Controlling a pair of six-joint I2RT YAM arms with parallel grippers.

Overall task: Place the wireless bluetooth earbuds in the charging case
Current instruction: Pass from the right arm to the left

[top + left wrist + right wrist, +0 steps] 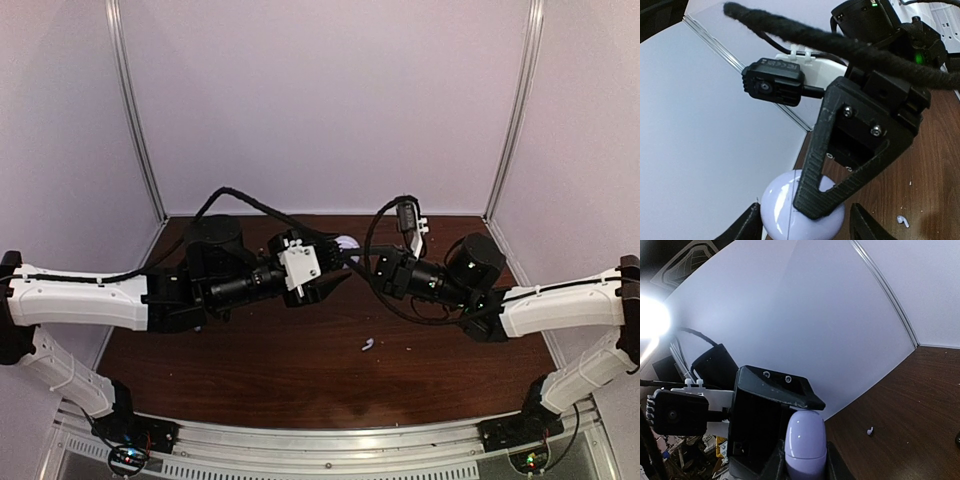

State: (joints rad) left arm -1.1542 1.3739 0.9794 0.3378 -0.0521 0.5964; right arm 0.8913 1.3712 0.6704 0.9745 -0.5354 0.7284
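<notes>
The charging case (347, 243), a pale lavender pebble with its halves together, hangs above the back of the table where the two arms meet. My right gripper (804, 467) is shut on the charging case (805, 437). In the left wrist view my left gripper (805, 227) stands open, one finger on each side of the charging case (782, 212), with a narrow gap on the right side only. A black finger of the right gripper (840, 175) lies across the case. Two small pale earbuds lie on the brown table.
White walls with metal corner posts (140, 130) enclose the brown table (250, 350) at the back and sides. A thick black cable (840, 45) runs above the left gripper. The right arm's wrist camera (772, 82) faces the left one at close range.
</notes>
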